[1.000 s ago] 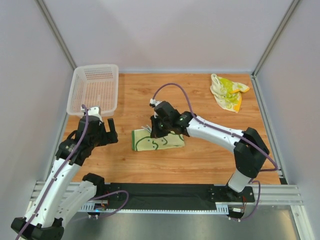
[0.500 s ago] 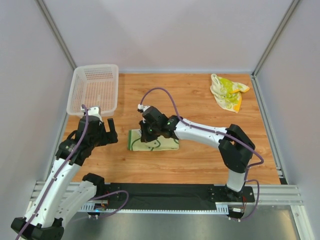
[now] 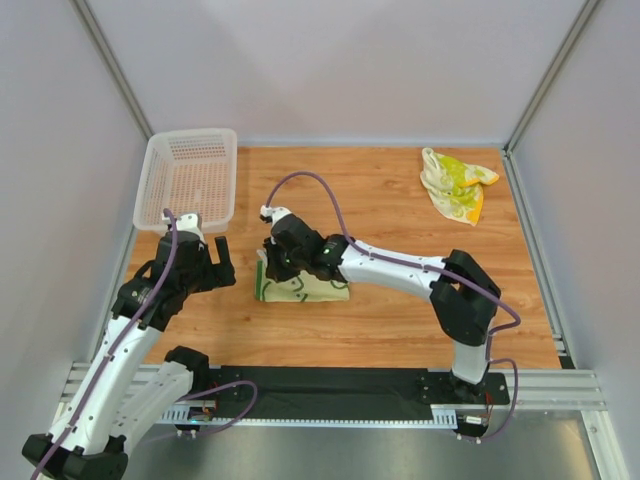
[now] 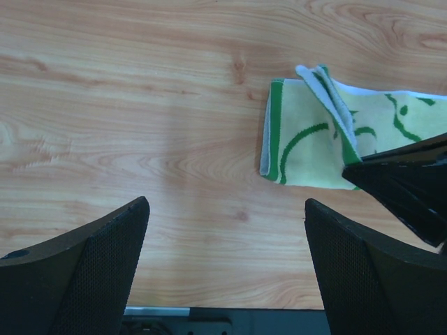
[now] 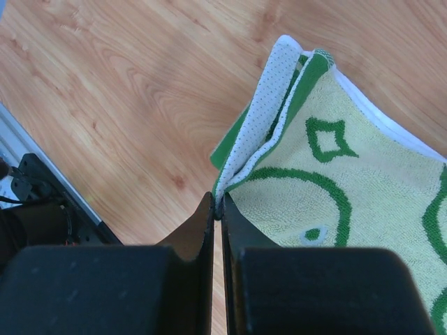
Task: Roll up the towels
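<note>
Wood-grain table (image 3: 400,320) under us, pale grey walls (image 3: 330,70) on three sides, and we start at the far left: the white mesh basket (image 3: 187,178) sits in the back-left corner, its near end just beyond the left arm (image 3: 150,300). That arm reaches up along the left edge, and the left gripper (image 4: 225,204) hangs above bare wood with its jaws spread wide, nothing between them. From its wrist camera both dark fingers (image 4: 91,272) frame the board, and the green-lined towel (image 4: 307,139) lies just beyond them, up and to the right.

On to the middle, and this is where the action is. The green-lined towel (image 3: 310,290) rests flat near the table's centre, a little to the left, cream with dark green curves and a green band at its left end. The right gripper (image 5: 217,202) is down at that left end, jaws pressed together and clamped on the towel's edge. Up close, several layers are pinched there, the white dotted backing pulled up into a ridge while the rest of the cloth lies on the wood. The right arm (image 3: 400,268) stretches low across the table to get there, a purple cable (image 3: 310,180) looping over it.

Far right, back corner: the yellow-green towel (image 3: 455,185) lies crumpled, orange edge showing, well apart from both grippers.
</note>
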Robot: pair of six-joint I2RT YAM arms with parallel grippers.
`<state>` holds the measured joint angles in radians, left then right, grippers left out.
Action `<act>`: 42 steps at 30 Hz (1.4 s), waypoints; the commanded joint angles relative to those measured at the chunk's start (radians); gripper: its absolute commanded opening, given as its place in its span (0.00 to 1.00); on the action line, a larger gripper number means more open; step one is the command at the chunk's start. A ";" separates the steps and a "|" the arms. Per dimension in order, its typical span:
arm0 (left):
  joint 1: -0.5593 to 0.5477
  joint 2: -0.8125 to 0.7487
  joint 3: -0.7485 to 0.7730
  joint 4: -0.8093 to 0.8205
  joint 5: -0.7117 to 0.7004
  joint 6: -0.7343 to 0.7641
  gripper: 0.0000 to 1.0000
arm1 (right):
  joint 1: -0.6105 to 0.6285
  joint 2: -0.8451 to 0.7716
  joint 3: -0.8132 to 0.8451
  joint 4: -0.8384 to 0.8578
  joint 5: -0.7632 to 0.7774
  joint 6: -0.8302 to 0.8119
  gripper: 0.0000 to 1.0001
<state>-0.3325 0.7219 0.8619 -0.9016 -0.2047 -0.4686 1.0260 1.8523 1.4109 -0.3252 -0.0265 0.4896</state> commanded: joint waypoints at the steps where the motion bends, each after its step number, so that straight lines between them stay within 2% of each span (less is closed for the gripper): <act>1: -0.002 -0.002 0.022 -0.002 -0.012 0.005 0.99 | 0.028 0.076 0.037 0.074 -0.001 -0.020 0.00; 8: -0.002 0.002 0.022 -0.005 -0.015 0.004 0.99 | 0.045 0.172 0.048 0.075 0.005 -0.014 0.01; 9: -0.002 0.004 0.023 -0.005 -0.016 0.005 0.99 | 0.045 0.194 0.059 0.069 0.008 -0.016 0.04; 10: -0.002 0.005 0.023 -0.006 -0.016 0.004 0.99 | 0.045 0.205 0.062 0.058 0.007 -0.019 0.09; 11: -0.002 0.004 0.022 -0.005 -0.016 0.004 0.99 | 0.045 0.211 0.065 0.054 0.002 -0.020 0.27; 13: -0.002 0.004 0.023 -0.005 -0.018 0.002 0.99 | 0.045 0.214 0.062 0.054 -0.004 -0.023 0.41; 14: -0.002 0.005 0.022 -0.006 -0.018 0.002 0.99 | 0.045 0.209 0.060 0.055 -0.010 -0.025 0.54; 17: -0.002 0.007 0.023 -0.008 -0.021 0.001 1.00 | 0.045 0.157 0.057 0.054 -0.019 -0.034 0.67; 20: -0.002 0.011 0.023 -0.007 -0.021 0.001 0.99 | 0.043 0.062 0.048 0.029 -0.006 -0.052 0.72; 25: -0.002 0.033 0.026 -0.020 -0.033 -0.005 0.99 | 0.007 -0.146 -0.048 -0.027 0.005 -0.049 0.77; 28: -0.002 0.048 0.029 -0.023 -0.029 -0.004 0.99 | -0.079 -0.304 -0.185 -0.043 -0.001 -0.022 0.79; 31: -0.002 0.079 0.029 -0.020 -0.009 -0.002 0.98 | -0.228 -0.421 -0.312 -0.067 -0.056 0.001 0.75; 34: -0.032 0.120 0.029 -0.008 -0.002 -0.016 0.97 | -0.387 -0.462 -0.404 -0.093 -0.095 0.014 0.72; 42: -0.120 0.322 0.003 0.133 0.020 -0.103 0.94 | -0.480 -0.378 -0.506 -0.126 -0.147 0.029 0.64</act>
<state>-0.4343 0.9867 0.8619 -0.8558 -0.2050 -0.5240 0.5610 1.4513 0.9291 -0.4408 -0.1169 0.5007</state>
